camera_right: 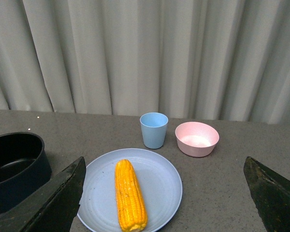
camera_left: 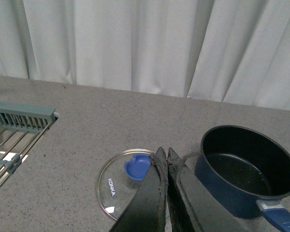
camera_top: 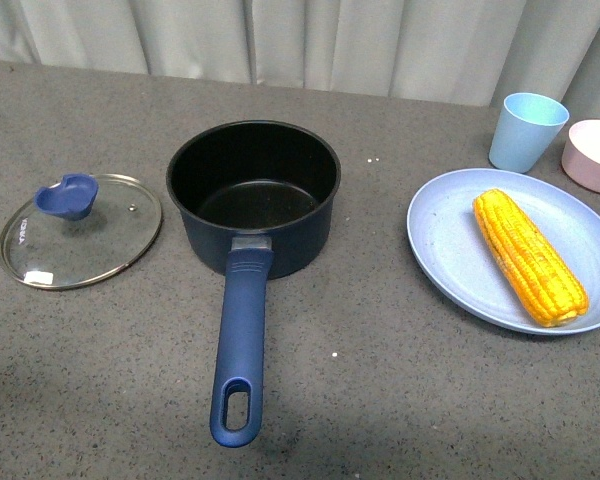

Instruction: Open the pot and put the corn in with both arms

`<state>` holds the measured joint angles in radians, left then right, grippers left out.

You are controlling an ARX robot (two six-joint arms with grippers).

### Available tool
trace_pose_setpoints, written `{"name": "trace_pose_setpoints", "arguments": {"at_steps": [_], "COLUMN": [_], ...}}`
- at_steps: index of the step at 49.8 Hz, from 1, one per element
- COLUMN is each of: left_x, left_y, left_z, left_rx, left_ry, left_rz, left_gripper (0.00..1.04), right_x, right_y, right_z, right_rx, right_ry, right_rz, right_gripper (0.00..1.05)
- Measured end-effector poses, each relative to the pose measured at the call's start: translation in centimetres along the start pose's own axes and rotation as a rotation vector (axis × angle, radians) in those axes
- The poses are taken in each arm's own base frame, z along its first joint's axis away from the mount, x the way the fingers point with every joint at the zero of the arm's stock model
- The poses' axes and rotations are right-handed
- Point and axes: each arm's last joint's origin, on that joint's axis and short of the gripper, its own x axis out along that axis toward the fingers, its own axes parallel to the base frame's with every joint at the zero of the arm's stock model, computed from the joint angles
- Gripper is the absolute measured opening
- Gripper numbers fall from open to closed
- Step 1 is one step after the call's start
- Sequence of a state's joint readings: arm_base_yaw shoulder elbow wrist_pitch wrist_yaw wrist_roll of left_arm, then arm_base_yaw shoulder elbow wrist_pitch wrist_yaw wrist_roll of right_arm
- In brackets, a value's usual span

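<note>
The glass lid (camera_left: 117, 186) bears the brand name KONKA in white letters near its rim.

Open pot (camera_top: 253, 195) mid desk (camera_top: 400, 380), handle toward camera, glass lid (camera_top: 80, 231) flat on the desk to its left, corn (camera_top: 529, 256) lying on blue plate (camera_top: 445, 240) at right, blue cup (camera_top: 526, 131) and pink bowl (camera_top: 595, 155) behind the plate.

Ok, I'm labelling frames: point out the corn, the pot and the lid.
corn (camera_top: 530, 257), front view, middle of the cob.
pot (camera_top: 305, 245), front view, outer front wall.
lid (camera_top: 90, 245), front view, clear glass below knob.
</note>
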<state>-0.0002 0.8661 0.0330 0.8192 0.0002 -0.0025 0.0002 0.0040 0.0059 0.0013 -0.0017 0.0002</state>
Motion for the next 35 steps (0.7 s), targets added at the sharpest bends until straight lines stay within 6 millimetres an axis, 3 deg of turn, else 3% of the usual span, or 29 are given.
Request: {"name": "trace_pose_setpoints", "arguments": {"at_steps": [35], "left_x": [-2.8], "left_y": [0.0], "left_z": [1.0], "left_rx": [0.000], "left_ry": [-0.033], "left_rz": [0.000], "left_gripper": [0.04], "right_x": [0.0], "right_y": [0.0], "right_z": [0.0], "right_rx": [0.000], "right_ry": [0.000], "right_rz": [0.000], "right_gripper": [0.96]}}
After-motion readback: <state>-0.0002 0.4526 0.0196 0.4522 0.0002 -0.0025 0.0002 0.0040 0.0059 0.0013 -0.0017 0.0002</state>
